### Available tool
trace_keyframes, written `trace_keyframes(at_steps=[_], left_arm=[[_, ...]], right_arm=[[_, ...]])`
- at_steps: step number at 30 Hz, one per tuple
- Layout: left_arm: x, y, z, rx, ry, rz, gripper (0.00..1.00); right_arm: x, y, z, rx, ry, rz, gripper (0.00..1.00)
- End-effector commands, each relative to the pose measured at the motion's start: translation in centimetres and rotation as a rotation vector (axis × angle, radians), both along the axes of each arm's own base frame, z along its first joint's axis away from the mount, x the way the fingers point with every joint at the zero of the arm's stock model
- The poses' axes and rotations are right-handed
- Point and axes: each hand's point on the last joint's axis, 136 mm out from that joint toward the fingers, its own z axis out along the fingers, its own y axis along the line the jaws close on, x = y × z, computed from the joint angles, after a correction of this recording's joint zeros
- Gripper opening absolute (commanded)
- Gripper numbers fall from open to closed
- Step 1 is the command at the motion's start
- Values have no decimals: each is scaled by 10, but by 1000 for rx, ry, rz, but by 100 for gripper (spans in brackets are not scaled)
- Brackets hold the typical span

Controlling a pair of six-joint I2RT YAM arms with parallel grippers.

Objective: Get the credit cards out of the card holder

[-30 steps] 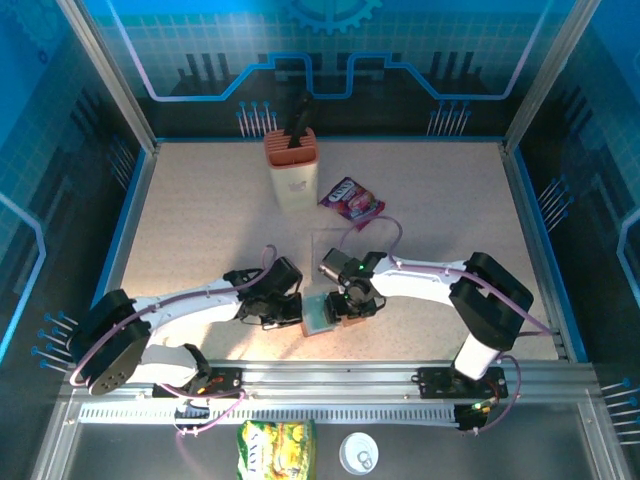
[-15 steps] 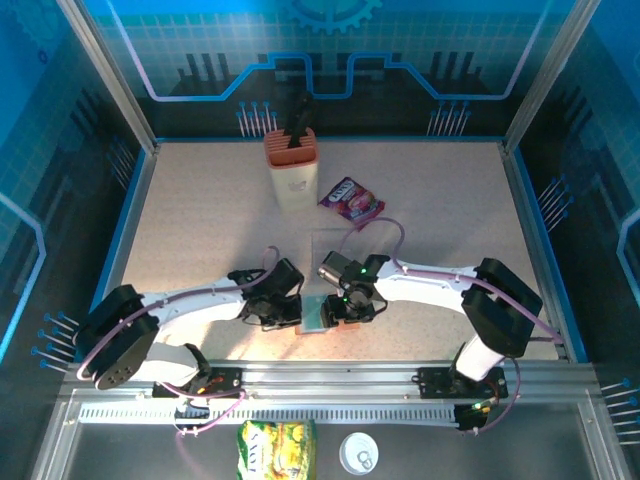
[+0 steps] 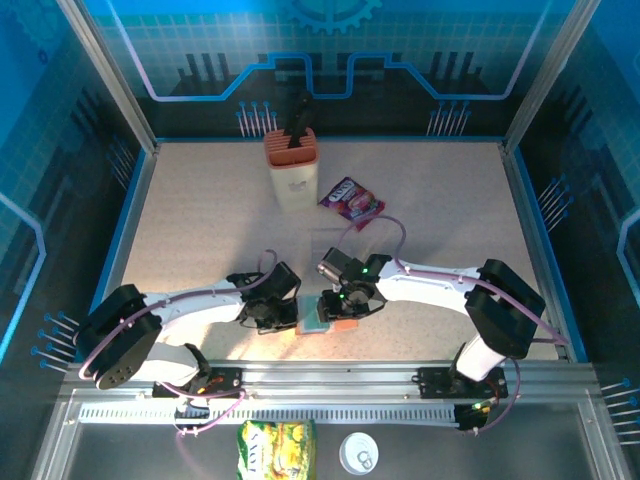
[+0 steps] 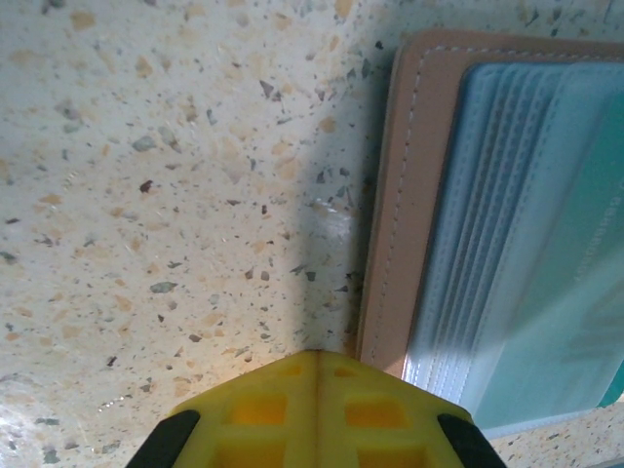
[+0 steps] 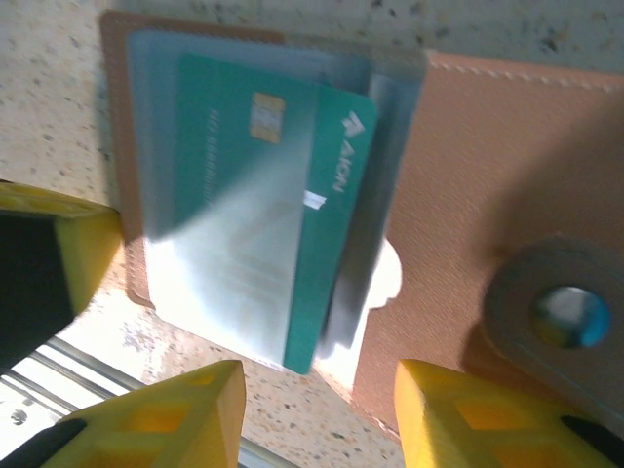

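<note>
surface: speckled beige stone-look worktop [image 3: 200, 220]; alu rail [image 3: 330, 378] along near edge.
room: blue-lit enclosure walls [image 3: 330, 60] w/ circuit graphics.
card holder [image 5: 468, 195]: lies open, mid worktop by near edge.
teal card [image 5: 283, 205]: partway out of sleeve.
L gripper [image 4: 317, 361]: fingers together, empty, at holder's left edge.
R gripper [image 5: 312, 390]: fingers apart, at card's free end.
far edge: beige slotted block [image 3: 291, 170]; purple snack packet [image 3: 350, 198] just right.

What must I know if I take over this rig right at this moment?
Left gripper: shut, its tip at the edge of the card holder; contact unclear.
Right gripper: open, fingers on either side of the near end of the teal card.
The card holder lies open on the table; the teal card seems partly out of its sleeve.
Done: holder opened.
Left: grip the card, pull it out, check for more.
</note>
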Motion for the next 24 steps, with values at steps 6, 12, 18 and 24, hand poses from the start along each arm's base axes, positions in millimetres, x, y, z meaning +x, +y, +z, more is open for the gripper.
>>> trace_keyframes(at_steps=[6,12,18,24], left_arm=[[-1,13,0,58,-11,1,0],[15,-5,37,-36,-92,4,0],[26,-38,55,-174,-98,-2,0],[34,-57,53,-206,-80,-24,0]], right_arm=[[13,-4,-6,18,-14,-44,42],[6,2,-9,89,25,-51,40],[4,5,-14,142,49,-65,37],[4,6,-17,188,67,-83,33]])
